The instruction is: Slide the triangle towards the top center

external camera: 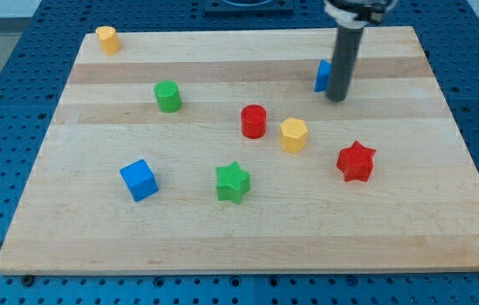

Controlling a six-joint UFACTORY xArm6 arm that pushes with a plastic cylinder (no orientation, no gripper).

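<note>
Wooden surface (222,237): flat, smooth. Bare-rod tool: no jaws, grips nothing. Places my tip (336,99) just beside blue triangle (321,76), on the view's right, upper right of surface. Probably light, rigid, apt to pivot; push mid right face.

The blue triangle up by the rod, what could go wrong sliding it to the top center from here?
My tip sits at the blue triangle's right side, partly hiding it, so an off-centre push could spin it or let it slip past. A push running too far up could carry it over the board's top edge, which is close. The red cylinder and yellow hexagon lie below, likely clear.
</note>
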